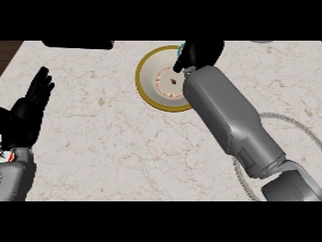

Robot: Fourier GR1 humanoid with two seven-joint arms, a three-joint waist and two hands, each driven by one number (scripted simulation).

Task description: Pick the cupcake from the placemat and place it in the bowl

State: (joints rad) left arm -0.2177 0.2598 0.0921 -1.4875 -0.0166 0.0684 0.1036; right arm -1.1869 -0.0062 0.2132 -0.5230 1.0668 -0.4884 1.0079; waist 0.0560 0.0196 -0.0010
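my right forearm crosses the surface from the placemat to the bowl. no cupcake shows on the mat. the right hand hangs over the bowl's far rim, its fingers curled. i judge they are round the cupcake, which the hand hides, so it is held above the bowl ready for release. my left hand rests at the left edge, fingers straight, holding nothing, out of the way.
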